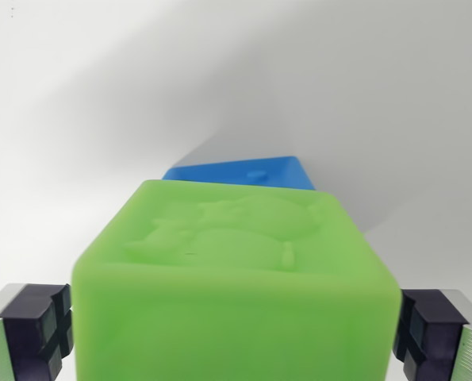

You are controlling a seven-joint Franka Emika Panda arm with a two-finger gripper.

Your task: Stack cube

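The embossed green plastic cube (236, 278) is held in the claw (236, 333); it should be centred squarely over the blue plastic cube (243, 173) before release.

Near cube (236, 294) at centre foreground, between two finger pads: one pad (37, 329) touching its side at wrist view's left, other pad (430, 333) touching at wrist view's right. Far cube (239, 173) directly behind, partly hidden by near cube. Table surface (101, 95) beneath and beyond both.
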